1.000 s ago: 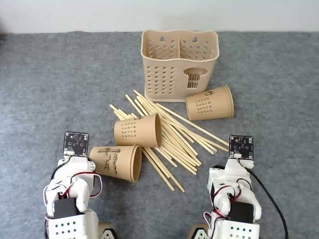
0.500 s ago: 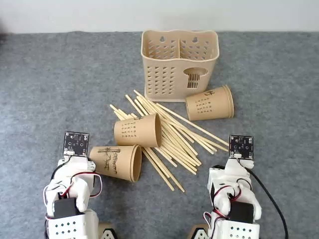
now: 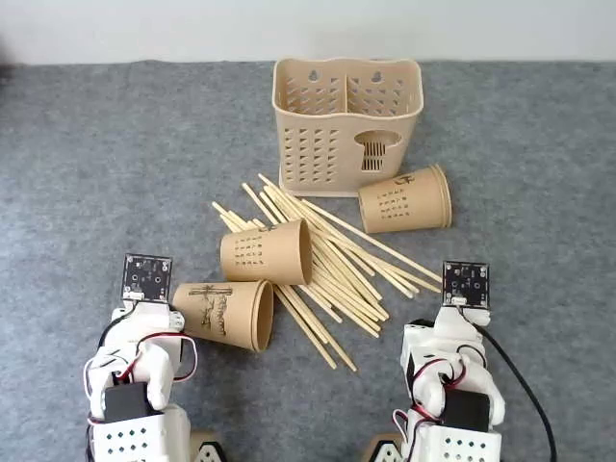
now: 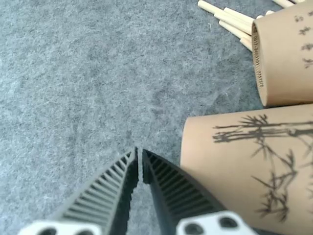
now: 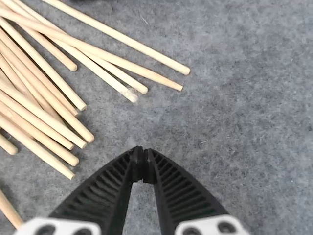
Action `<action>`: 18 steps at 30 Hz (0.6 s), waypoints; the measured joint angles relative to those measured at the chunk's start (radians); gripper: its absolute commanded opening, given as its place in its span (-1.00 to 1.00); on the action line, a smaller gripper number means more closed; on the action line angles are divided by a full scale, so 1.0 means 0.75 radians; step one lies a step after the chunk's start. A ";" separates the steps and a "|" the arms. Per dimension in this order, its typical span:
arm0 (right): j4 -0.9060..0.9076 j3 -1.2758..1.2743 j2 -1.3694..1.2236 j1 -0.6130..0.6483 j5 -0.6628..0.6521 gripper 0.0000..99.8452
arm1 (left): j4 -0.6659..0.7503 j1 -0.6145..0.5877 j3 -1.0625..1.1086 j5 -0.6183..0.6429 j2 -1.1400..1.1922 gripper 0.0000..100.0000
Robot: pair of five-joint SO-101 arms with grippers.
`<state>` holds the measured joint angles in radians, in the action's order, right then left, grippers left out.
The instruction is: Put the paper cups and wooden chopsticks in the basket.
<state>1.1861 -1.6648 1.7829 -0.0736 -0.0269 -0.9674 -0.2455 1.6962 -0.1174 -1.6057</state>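
Basket (image 3: 322,159) upright; 3 cups (image 3: 265,252) + chopsticks (image 3: 351,279) lie outside, nr it.

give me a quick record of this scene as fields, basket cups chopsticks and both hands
target: basket, upright at the far side of the grey mat, two compartments, nothing seen inside
cups: three, all on their sides: cup beside the basket, middle cup against the chopstick pile, bamboo-print cup nearest the arms
sticks: wooden chopsticks, loose pile on the mat between the cups
left arm: left hand shut, empty, close beside the bamboo-print cup
right arm: right hand shut, empty, over bare mat near chopstick ends
placed so far: none
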 measured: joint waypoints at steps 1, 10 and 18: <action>0.000 0.000 0.000 0.000 0.000 -0.98 | 0.000 0.000 0.000 0.000 0.000 -0.97; 0.000 0.000 0.000 0.000 0.000 -0.98 | 0.000 0.008 0.000 0.000 0.000 -0.97; 0.027 0.000 0.000 -0.016 0.000 -0.98 | 0.000 0.008 -0.037 0.000 0.000 -0.97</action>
<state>1.2060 -1.6648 1.7829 -0.0859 -0.0269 -0.9674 -0.2394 1.6686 -0.1174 -1.6057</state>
